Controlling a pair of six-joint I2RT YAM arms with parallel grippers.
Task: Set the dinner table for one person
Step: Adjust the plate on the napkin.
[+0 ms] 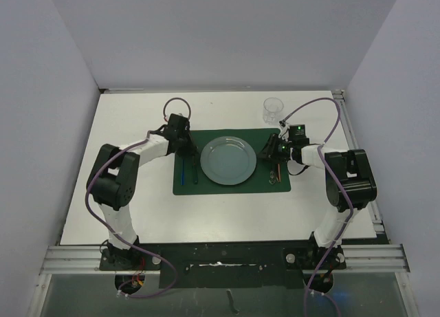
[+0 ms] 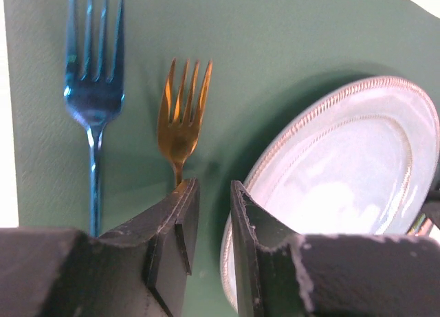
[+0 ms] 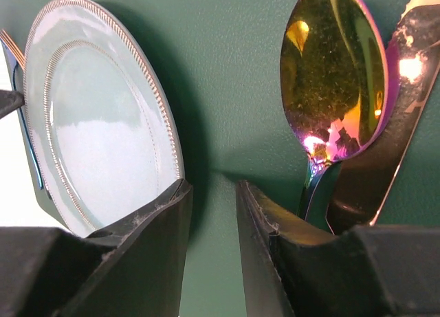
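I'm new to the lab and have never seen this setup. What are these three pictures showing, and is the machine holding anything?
Two robot arms are bolted at the near edge of a white table. One picture looks down from above; the other two come from cameras on each wrist. On a green placemat lie a plate, a blue fork and gold fork on its left, a spoon and knife on its right. A clear cup stands beyond. The left gripper and right gripper hold nothing, jaws slightly apart.

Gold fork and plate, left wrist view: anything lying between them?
Nothing. In the left wrist view only bare green placemat separates the gold fork from the plate rim; the left gripper hangs over that gap.
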